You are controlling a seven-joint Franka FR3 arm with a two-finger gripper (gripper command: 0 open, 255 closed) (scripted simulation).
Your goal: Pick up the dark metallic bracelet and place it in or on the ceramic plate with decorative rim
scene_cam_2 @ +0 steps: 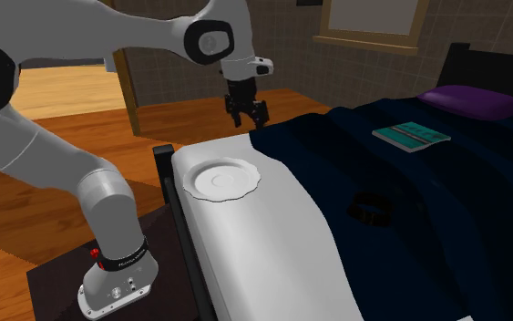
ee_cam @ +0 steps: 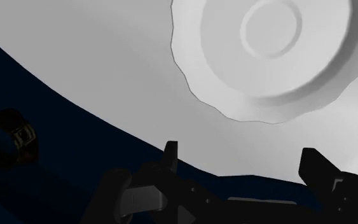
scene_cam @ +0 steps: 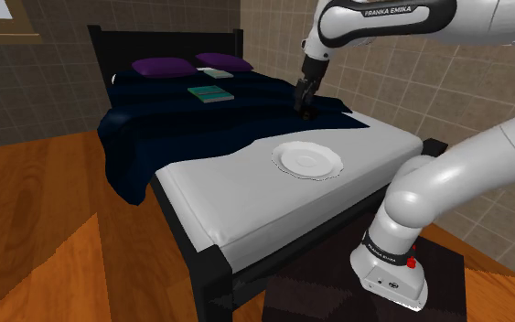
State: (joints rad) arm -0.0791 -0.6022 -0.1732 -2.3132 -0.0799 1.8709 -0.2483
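Observation:
The dark bracelet (scene_cam_2: 370,208) lies on the navy blanket (scene_cam_2: 409,210), a small black ring that barely stands out from the cloth. In the wrist view the bracelet (ee_cam: 9,137) sits well off to one side of the fingers. The white plate with a wavy rim (scene_cam: 308,160) rests on the white sheet; plate (scene_cam_2: 222,178), plate (ee_cam: 273,57). My gripper (scene_cam: 304,105) hangs open and empty above the blanket's edge just beyond the plate; gripper (scene_cam_2: 245,114), gripper (ee_cam: 244,167).
The bed has a black frame (scene_cam: 200,270) and headboard, with purple pillows (scene_cam: 164,67) and a teal book (scene_cam: 210,93) at its head. A second book (scene_cam_2: 411,135) shows on the blanket. Wooden floor surrounds the bed; tiled walls stand behind it.

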